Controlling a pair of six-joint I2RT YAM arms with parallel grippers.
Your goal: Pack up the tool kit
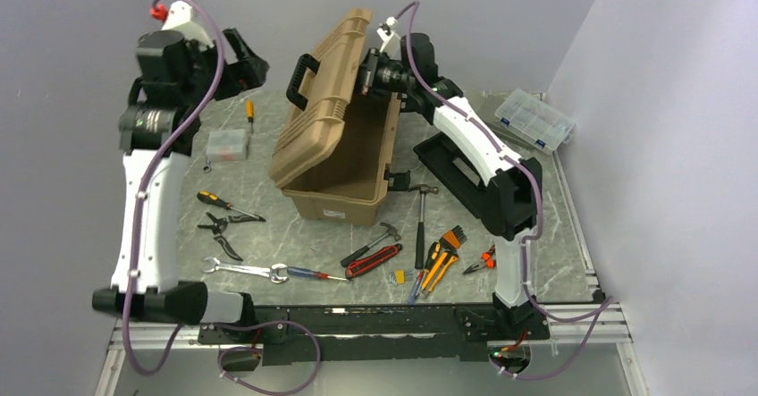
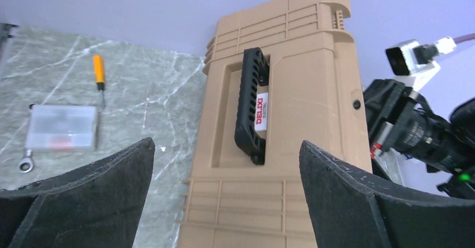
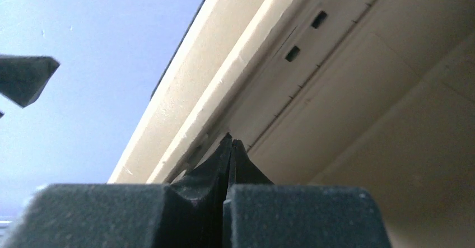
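Note:
The tan toolbox (image 1: 344, 181) stands mid-table with its lid (image 1: 326, 101) raised part way, tilted toward the left. My right gripper (image 1: 365, 72) is shut with nothing between the fingers, its tips (image 3: 231, 143) against the lid's pale inner face (image 3: 336, 91) near the rim. My left gripper (image 1: 253, 61) is open and empty, high up to the left of the lid. In the left wrist view the gripper (image 2: 224, 147) faces the lid's outer side, with the black handle (image 2: 250, 105) and red label (image 2: 260, 109). The black insert tray (image 1: 451, 168) lies on the table under the right arm.
Hand tools lie along the front: two hammers (image 1: 422, 213), red knife (image 1: 374, 260), wrench (image 1: 246, 269), pliers (image 1: 221, 233), screwdrivers (image 1: 228, 204), orange-handled tools (image 1: 442, 255). An orange screwdriver (image 1: 249, 110) and small clear box (image 1: 227, 144) lie left of the toolbox. A clear organiser case (image 1: 534, 119) sits back right.

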